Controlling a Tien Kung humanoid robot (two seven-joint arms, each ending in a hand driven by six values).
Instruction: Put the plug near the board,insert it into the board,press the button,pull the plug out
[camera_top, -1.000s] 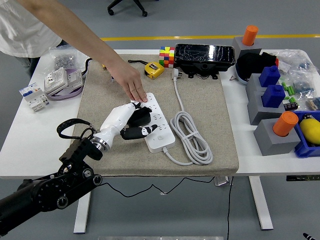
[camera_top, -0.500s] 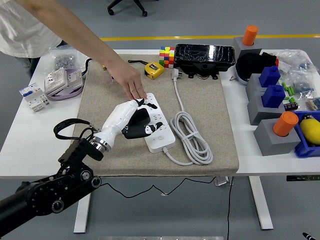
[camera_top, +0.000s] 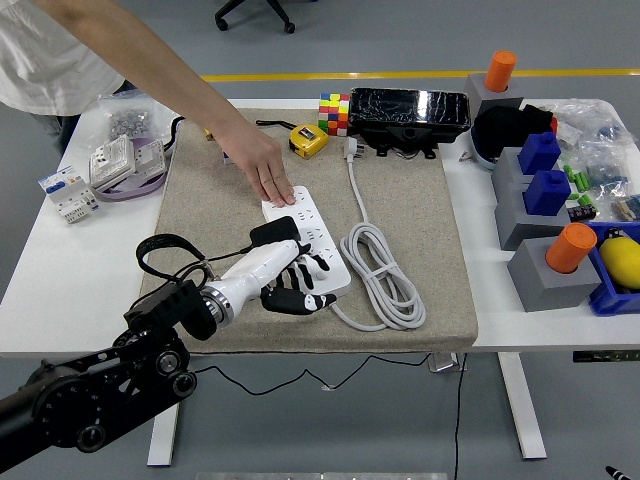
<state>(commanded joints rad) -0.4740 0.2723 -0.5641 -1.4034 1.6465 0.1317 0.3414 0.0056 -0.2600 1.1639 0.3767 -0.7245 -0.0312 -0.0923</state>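
Left robot arm, black, jointed, entering from the lower left corner; its white-shelled left hand (camera_top: 283, 282) with black fingers (camera_top: 300, 301) lies over the near end of the white rectangular power strip (camera_top: 308, 240), fingers loosely spread and splayed downward on the strip's near edge; a black plug (camera_top: 272, 233) sits just beyond the back of the hand, on the side away from the thumb, and whether the fingers grip it cannot be told. Power strip lies diagonally on a beige felt mat (camera_top: 420, 220) that covers the middle of the white table (camera_top: 60, 290). Grey coiled cable (camera_top: 385, 275) just right of the strip, running up to a white plug end (camera_top: 352, 148) near the mat's far edge. A person's bare hand (camera_top: 266, 170), reaching from the upper left, rests flat on the strip's far end, fingertips touching it. Farther back: yellow tape measure (camera_top: 308, 140), multicoloured puzzle cube (camera_top: 334, 112), black glossy box (camera_top: 408, 108). Far left: white circuit breakers (camera_top: 68, 192). Right side: grey blocks with blue (camera_top: 546, 190) and orange cylinder (camera_top: 570, 247) inserts
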